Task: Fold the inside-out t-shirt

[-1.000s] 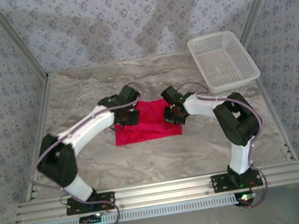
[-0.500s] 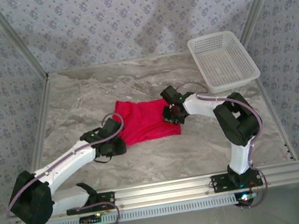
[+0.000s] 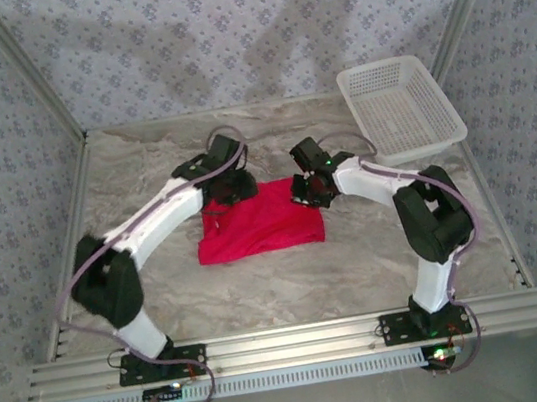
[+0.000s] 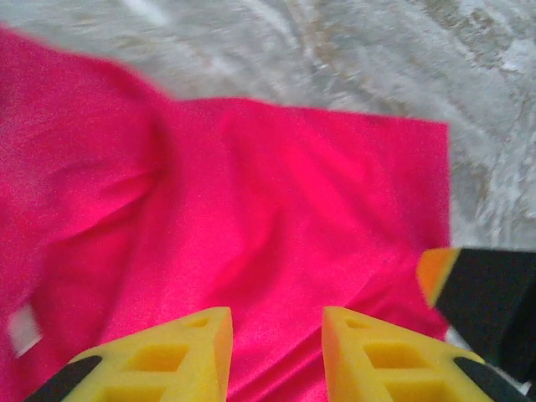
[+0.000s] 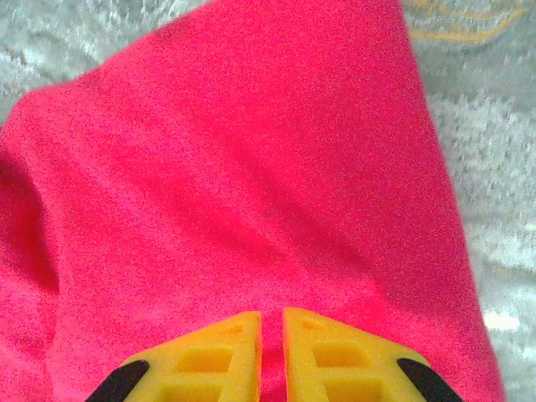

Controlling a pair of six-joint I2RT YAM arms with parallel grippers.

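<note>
Top external: red t-shirt (image 3: 262, 224) lies roughly flat near the middle of the marbled tabletop (image 3: 358, 258). Left tool (image 3: 231, 188) sits at the shirt's 11 o'clock edge and right tool (image 3: 309, 187) at its 1 o'clock corner. White mesh basket (image 3: 402, 110) stands at 2 o'clock, apart from the cloth.

Left wrist: left tool (image 4: 276, 322) is raised well over the t-shirt (image 4: 276, 209), yellow fingers narrowly apart, with nothing seen pinched between them. Cloth is rumpled, with a small white tag (image 4: 23, 328) at 8 o'clock. Bare tabletop (image 4: 377, 50) runs from 12 to 3 o'clock.

Right wrist: right tool (image 5: 272, 322) has its fingers drawn almost together, a thin slit left. I cannot tell whether cloth is caught. T-shirt (image 5: 251, 167) spreads ahead, tabletop (image 5: 494, 167) at 3 o'clock.
</note>
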